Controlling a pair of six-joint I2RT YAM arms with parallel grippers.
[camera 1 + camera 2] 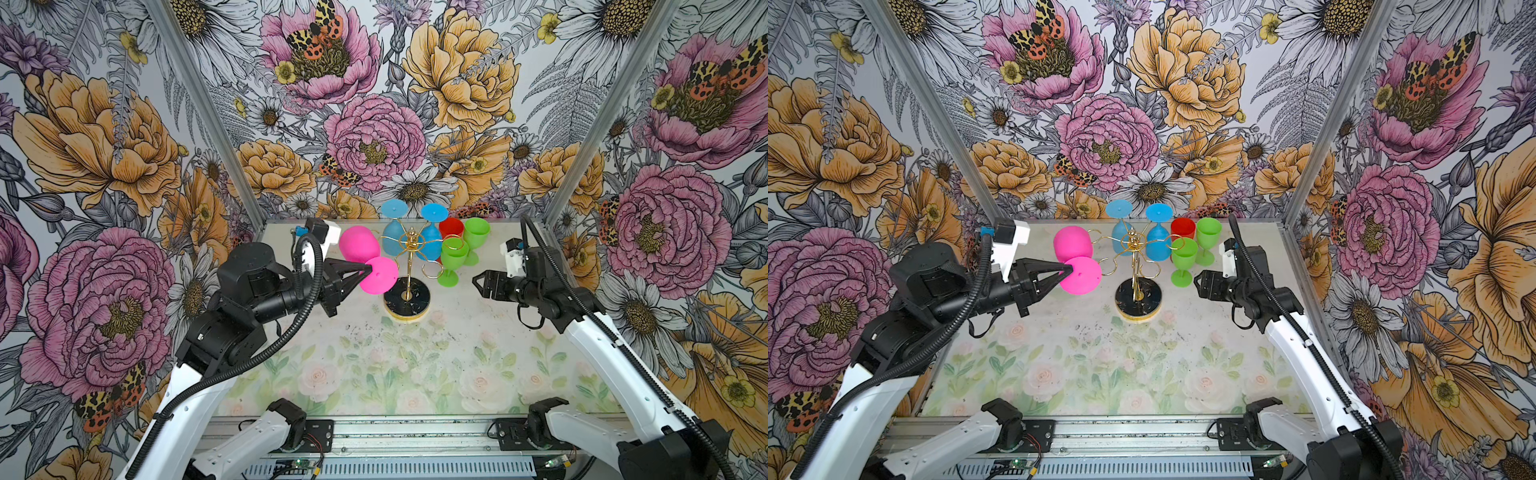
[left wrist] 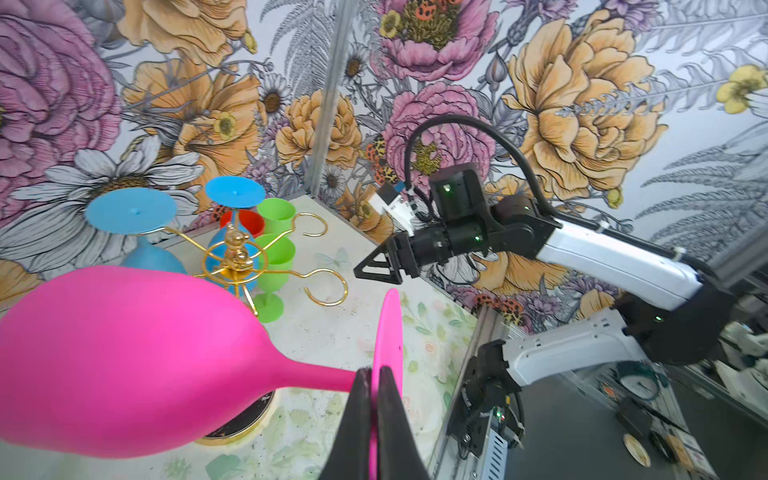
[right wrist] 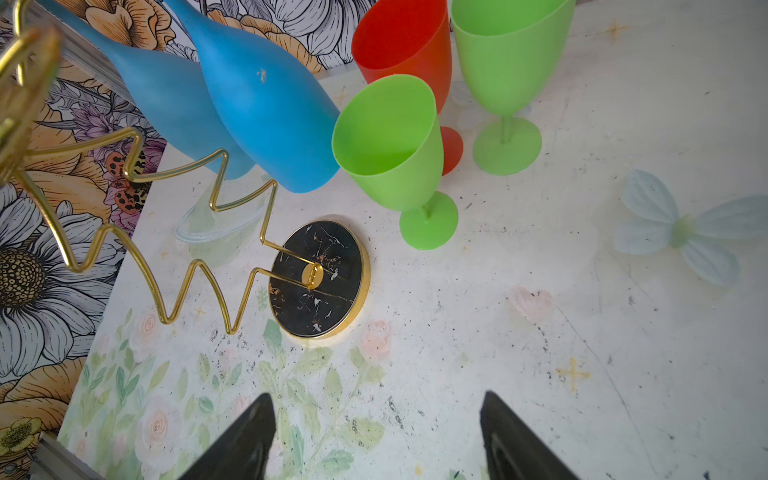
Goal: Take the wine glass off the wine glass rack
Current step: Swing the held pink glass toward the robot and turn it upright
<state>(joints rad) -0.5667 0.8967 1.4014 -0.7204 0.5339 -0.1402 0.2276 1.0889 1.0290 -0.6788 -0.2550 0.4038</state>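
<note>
A pink wine glass lies on its side in the air, just left of the wine glass rack. Its foot points toward the front of the table, off the rack's loops. My left gripper is shut on the foot's disc beside the stem. Two blue glasses hang upside down on the gold rack. My right gripper hovers open and empty to the rack's right.
Two green glasses and a red one stand upright right of the rack, near the back wall. Floral walls enclose the table on three sides. The rack's round black base sits mid-table.
</note>
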